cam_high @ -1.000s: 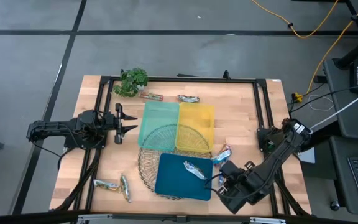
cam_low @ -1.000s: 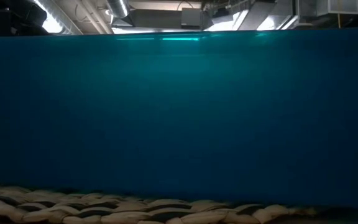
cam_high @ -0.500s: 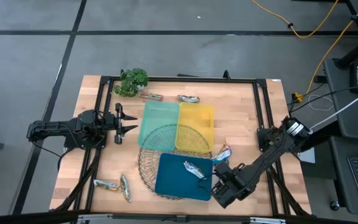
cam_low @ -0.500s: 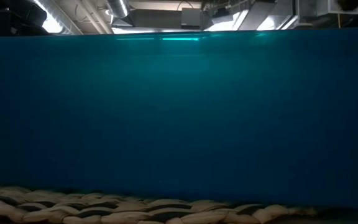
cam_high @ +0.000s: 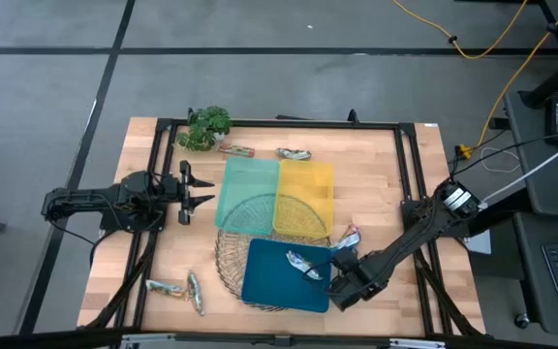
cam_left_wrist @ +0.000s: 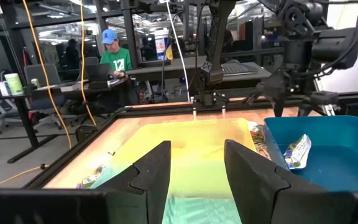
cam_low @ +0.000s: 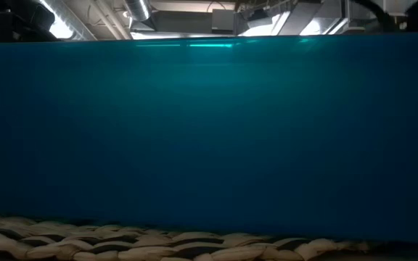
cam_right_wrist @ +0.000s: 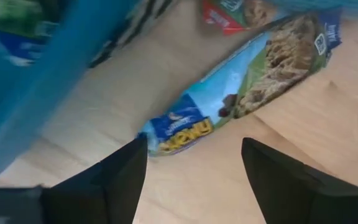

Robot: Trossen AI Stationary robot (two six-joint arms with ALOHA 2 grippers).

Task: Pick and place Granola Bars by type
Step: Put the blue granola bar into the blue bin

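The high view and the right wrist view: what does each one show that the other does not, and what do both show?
Only the high view shows the whole table, the waiting left tool at the left side, the plant, the green tray, the yellow tray and the bars near the far and near edges. Only the right wrist view shows the blue granola bar and its print. Both show the open right tool and the blue tray.

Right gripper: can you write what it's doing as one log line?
right gripper: open | over granola bar on table beside blue tray | left gripper: waiting at table's left
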